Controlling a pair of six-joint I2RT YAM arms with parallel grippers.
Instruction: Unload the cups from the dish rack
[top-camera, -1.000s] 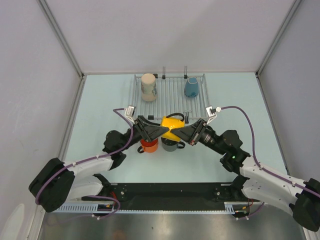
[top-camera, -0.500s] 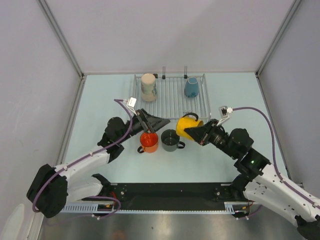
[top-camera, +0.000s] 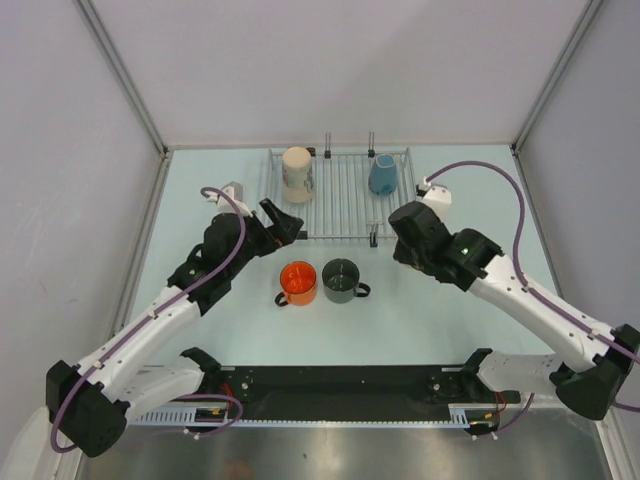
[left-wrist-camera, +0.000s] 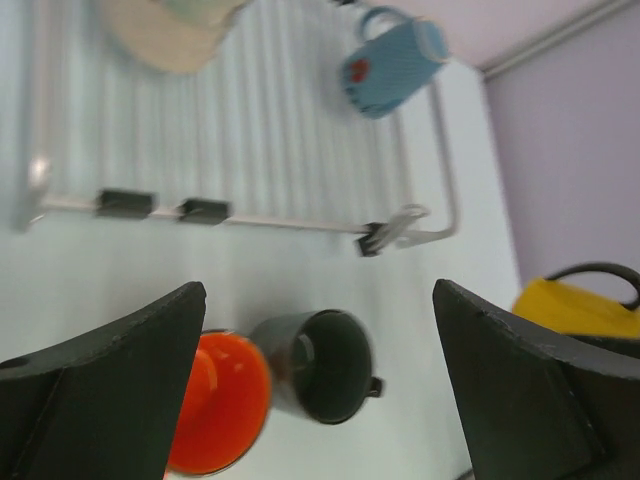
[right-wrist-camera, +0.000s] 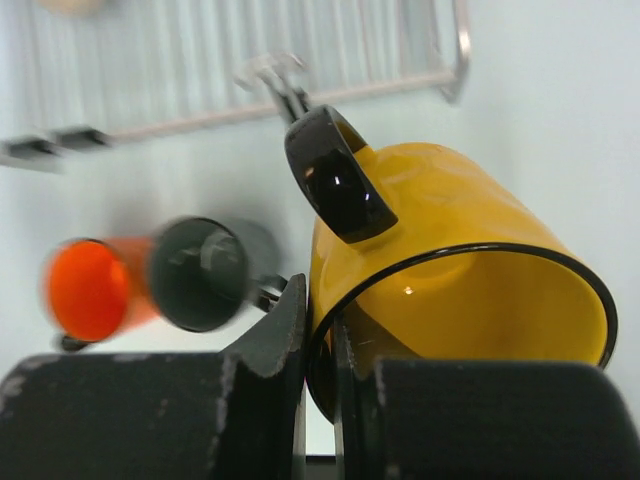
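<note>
Right gripper (right-wrist-camera: 322, 335): clamped on the rim wall of the yellow mug (right-wrist-camera: 450, 240), one finger inside and one outside, the mug carried tilted above the table (top-camera: 450, 190) to the right of the set-down cups
Left gripper (top-camera: 280, 222): jaws spread wide with nothing between them, hanging just in front of the dish rack (top-camera: 345, 190)
Slip risk: the hold was a thin pinch on one side of the rim, so the mug's weight could swing it or pull it free if the arm moved sharply
Knock risk: the orange mug (top-camera: 297, 283) and the dark grey mug (top-camera: 341, 280) stood side by side and close together, the grey one's handle pointing right; a low approach from that side could have tipped or shoved it
Snag risk: a reach by the open left jaws could have caught the rack's front bar or its prongs
On the rack: the cream mug (top-camera: 297, 172) at the back left and the light blue mug (top-camera: 382, 175) at the back right, both standing on end
Contents: orange and dark grey stood mouth up and looked empty; the yellow's inside looked bare; the cream and blue interiors could not be told
Progress: two cups off, one in the air, two left
</note>
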